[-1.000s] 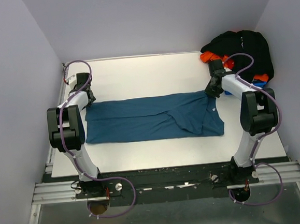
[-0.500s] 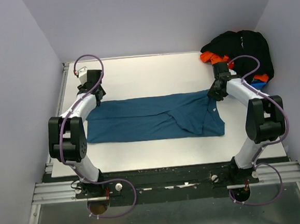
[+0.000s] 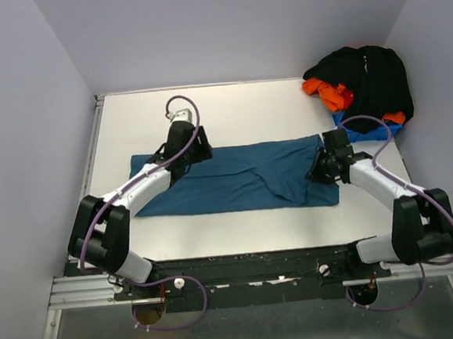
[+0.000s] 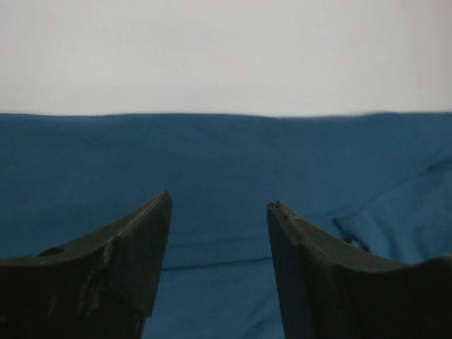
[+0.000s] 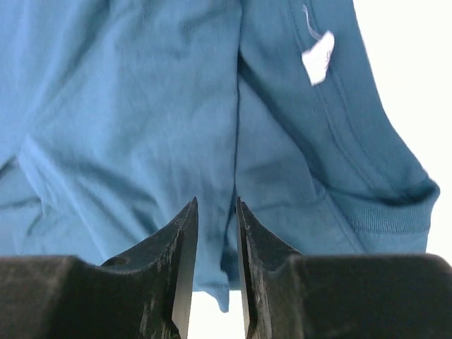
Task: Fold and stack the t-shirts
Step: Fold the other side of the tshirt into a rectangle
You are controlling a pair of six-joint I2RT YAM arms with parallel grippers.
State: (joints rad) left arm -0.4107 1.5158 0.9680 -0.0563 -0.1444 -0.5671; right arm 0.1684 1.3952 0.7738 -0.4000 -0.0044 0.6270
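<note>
teal t-shirt (image 3: 243, 182) flat on table (image 3: 245, 109) — left claw (image 3: 199, 150) over far edge, right claw (image 3: 317, 167) over right end

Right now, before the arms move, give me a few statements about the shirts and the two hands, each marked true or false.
1. The teal shirt lies flat on the table. True.
2. The left hand is clamped on a black shirt. False: its fingers stand apart with nothing between them, over the teal shirt.
3. A pile of black and orange shirts sits in the far right corner. True.
4. The right hand is over that pile. False: it is at the teal shirt's right end.
5. A white tag shows on the teal shirt. True.
</note>
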